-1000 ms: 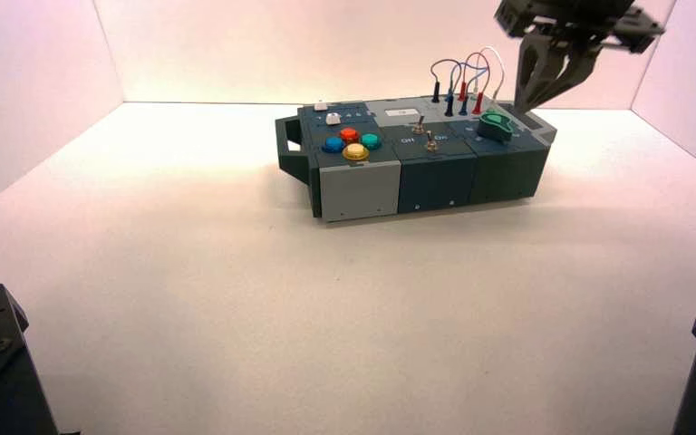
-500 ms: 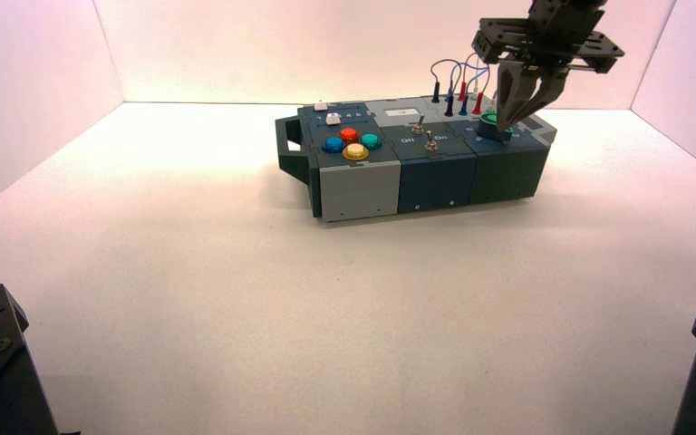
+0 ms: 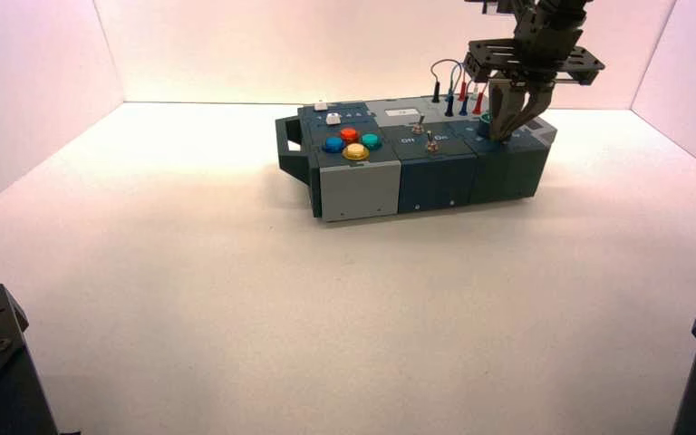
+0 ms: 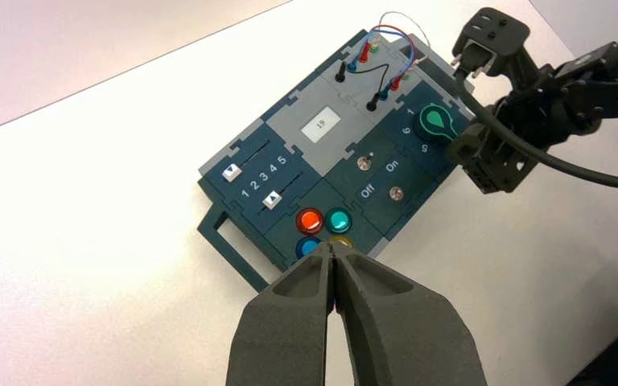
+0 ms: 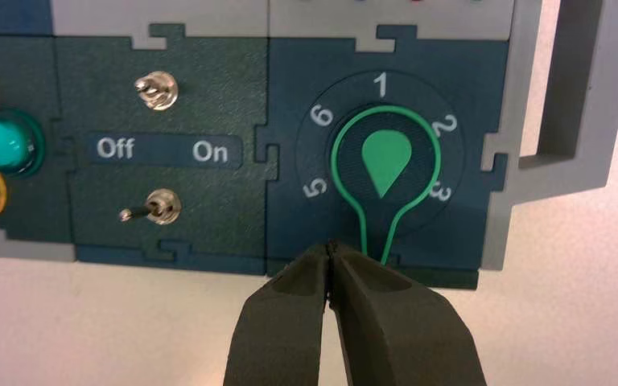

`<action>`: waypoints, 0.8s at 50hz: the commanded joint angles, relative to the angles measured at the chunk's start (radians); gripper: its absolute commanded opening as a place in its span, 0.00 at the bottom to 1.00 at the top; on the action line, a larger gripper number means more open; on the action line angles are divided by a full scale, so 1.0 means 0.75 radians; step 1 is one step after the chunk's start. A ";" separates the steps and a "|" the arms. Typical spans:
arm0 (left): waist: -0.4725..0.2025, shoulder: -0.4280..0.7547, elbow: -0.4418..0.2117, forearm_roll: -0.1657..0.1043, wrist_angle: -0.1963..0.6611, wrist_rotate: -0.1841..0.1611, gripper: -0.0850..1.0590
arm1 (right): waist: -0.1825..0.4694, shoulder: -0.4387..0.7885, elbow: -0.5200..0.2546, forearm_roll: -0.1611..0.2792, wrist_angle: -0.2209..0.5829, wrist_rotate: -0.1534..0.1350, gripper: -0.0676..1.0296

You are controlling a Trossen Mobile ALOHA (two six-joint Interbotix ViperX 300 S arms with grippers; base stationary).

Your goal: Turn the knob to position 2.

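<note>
Left gripper [image 4: 331,245]: one, parked at the robot's left, pressed together.
Box [image 3: 360,190]: one, with four buttons [image 3: 355,151] grouped at its left.
Right gripper [image 5: 330,248]: one, pressed together, held at the knob's pointed end; contact cannot be told.
Knob [image 5: 386,157]: one, set at the box's right, pointed between 3 and 5.
Switches [image 5: 162,207]: two, mid-box.
Sliders [image 4: 232,172]: two, far left.
Wires [image 4: 394,30]: four, plugged in behind.

Three cameras (two wrist-mounted) facing box [image 3: 435,177]
</note>
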 commanded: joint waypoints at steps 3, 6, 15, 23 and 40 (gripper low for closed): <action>-0.004 -0.039 -0.016 0.002 -0.010 -0.004 0.05 | -0.014 0.000 -0.057 -0.022 -0.008 0.000 0.04; -0.004 -0.039 -0.016 0.002 -0.008 -0.004 0.05 | -0.022 0.004 -0.063 -0.027 -0.008 -0.002 0.04; -0.004 -0.037 -0.016 0.004 -0.008 -0.004 0.05 | -0.067 0.004 -0.072 -0.045 0.002 -0.002 0.04; -0.004 -0.033 -0.020 0.004 -0.008 -0.002 0.05 | -0.088 -0.004 -0.072 -0.055 0.018 -0.002 0.04; -0.004 -0.029 -0.025 0.006 -0.008 -0.004 0.05 | -0.119 -0.006 -0.088 -0.070 0.022 0.000 0.04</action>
